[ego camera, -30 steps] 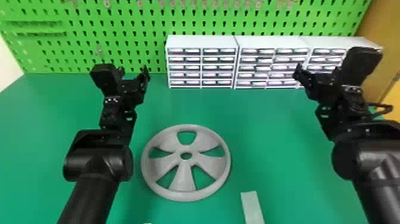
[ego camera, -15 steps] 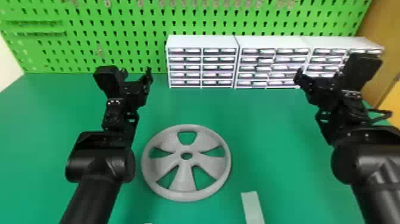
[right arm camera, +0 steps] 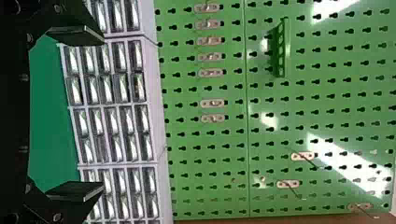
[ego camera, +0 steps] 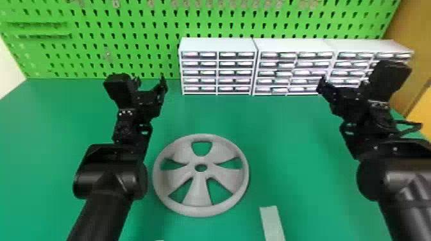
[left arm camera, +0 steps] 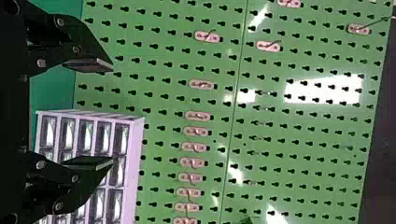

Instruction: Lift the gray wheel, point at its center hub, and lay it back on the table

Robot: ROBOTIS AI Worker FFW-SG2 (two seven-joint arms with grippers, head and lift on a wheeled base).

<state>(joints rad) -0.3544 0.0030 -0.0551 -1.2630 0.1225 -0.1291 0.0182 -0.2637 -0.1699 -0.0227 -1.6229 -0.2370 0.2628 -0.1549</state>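
The gray wheel point(ego camera: 196, 195) lies flat on the green table point(ego camera: 288, 153) in the head view, left of centre, its open spokes around a small round center hub point(ego camera: 201, 161). Farther back and to its left, my left gripper point(ego camera: 150, 84) is held up with its fingers apart. My right gripper point(ego camera: 343, 86) stands raised well to the wheel's right, in front of the drawer units. In the left wrist view the left gripper point(left arm camera: 112, 114) is open with nothing between its fingers. Wide and empty too is the right gripper point(right arm camera: 102, 113) in the right wrist view.
White drawer units point(ego camera: 218, 45) line the back of the table against a green pegboard point(ego camera: 96, 41). A pale strip point(ego camera: 272, 224) lies near the front edge, right of the wheel. A brown panel point(ego camera: 410, 48) rises at the back right.
My left gripper has shifted slightly right and a little lower in the head view. My right gripper has sunk a little. The wheel has not moved.
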